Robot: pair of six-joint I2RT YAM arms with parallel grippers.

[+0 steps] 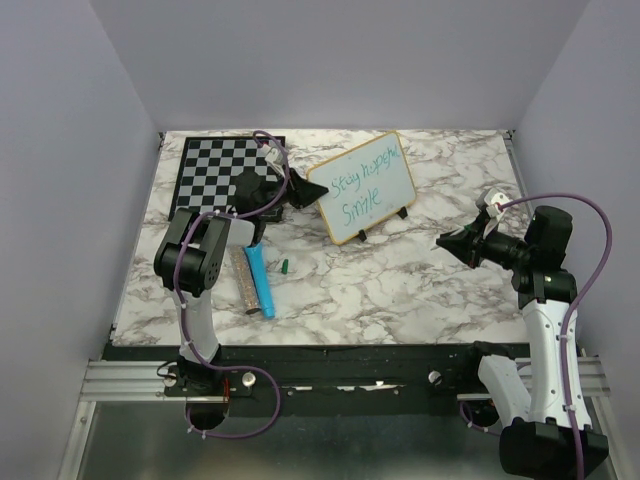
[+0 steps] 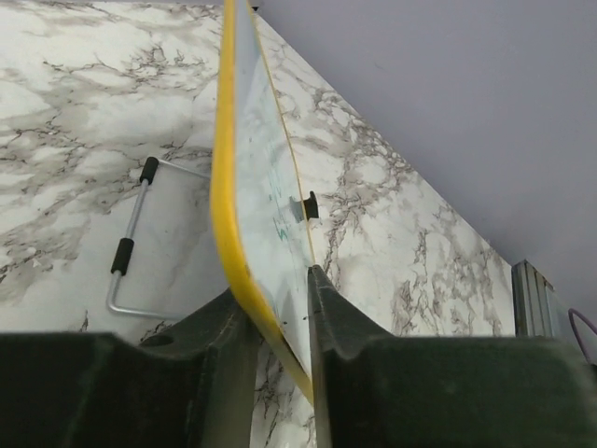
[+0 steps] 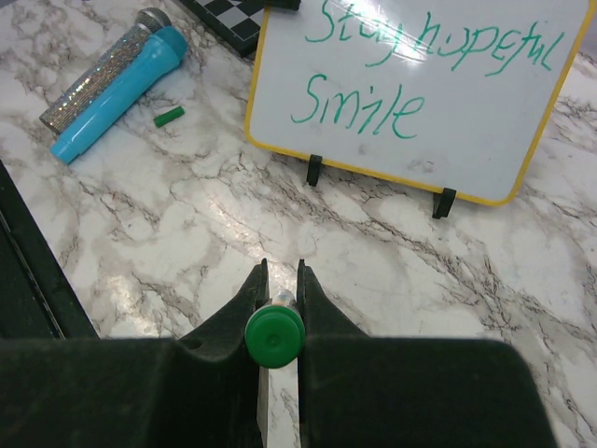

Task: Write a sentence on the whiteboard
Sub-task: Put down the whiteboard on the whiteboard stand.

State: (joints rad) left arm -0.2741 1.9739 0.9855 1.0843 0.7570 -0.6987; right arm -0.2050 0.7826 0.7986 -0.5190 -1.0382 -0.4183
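Observation:
The whiteboard (image 1: 385, 205) stands tilted on black feet at mid-table, its frame yellowish. The sentence (image 3: 359, 105) is in green marker, two lines reading "Stay hopeful / Smile". My left gripper (image 1: 300, 192) is at the board's left edge. In the left wrist view its jaws (image 2: 275, 285) straddle the board's corner (image 2: 261, 187), one finger on each face; whether they still press it does not show. My right gripper (image 1: 450, 243) hovers right of the board, apart from it, shut on a green marker (image 3: 274, 336) that I see end-on.
A chessboard (image 1: 215, 165) lies at the back left, under the left arm. A blue cylinder (image 1: 260, 280), a glittery cylinder (image 1: 241, 280) and a small green cap (image 1: 284, 267) lie in front of it. A wire stand (image 2: 131, 238) props the board from behind.

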